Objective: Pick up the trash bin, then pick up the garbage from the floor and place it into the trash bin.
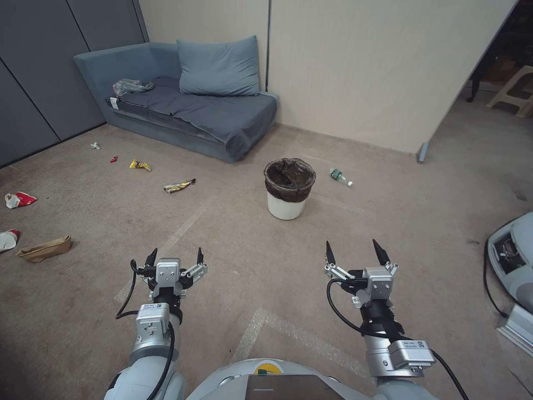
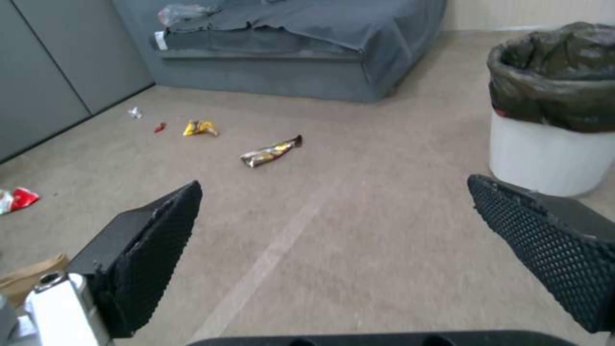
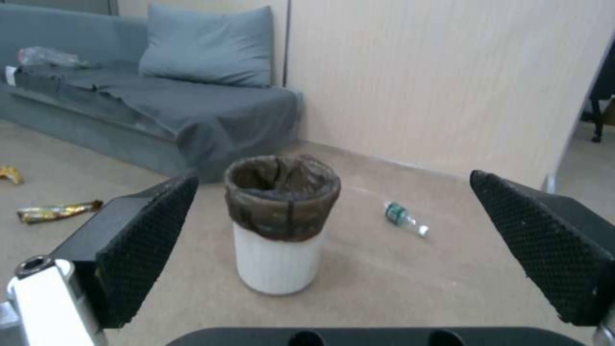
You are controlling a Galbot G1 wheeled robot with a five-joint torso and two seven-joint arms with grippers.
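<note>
Trash bin [image 1: 289, 189], white with a dark brown bag folded over its rim, stands upright on the carpet [image 1: 266, 266] well ahead of both grippers, nearer the right one. The right gripper [image 1: 356, 251] hovers above the floor with its jaws spread wide and nothing between them; in the right wrist view the bin [image 3: 282, 223] sits ahead in the gap between the two black pads, closer to one of them, not touched by either. A small clear bottle [image 1: 340, 177] lies on its side just beyond the bin.

The left gripper [image 1: 175, 257] also hangs over the carpet, jaws wide apart and empty. Ahead of its jaws and well apart from them lie a crumpled gold wrapper [image 1: 179, 186] and, farther off, a yellow wrapper [image 1: 139, 165], a red scrap [image 1: 114, 159] and a white scrap [image 1: 95, 145]. Off to the outer side of the left jaws are a tan paper piece [image 1: 44, 249] and two red-and-white cartons [image 1: 19, 199]. A grey sofa [image 1: 189, 105] stands against the wall behind the litter.
</note>
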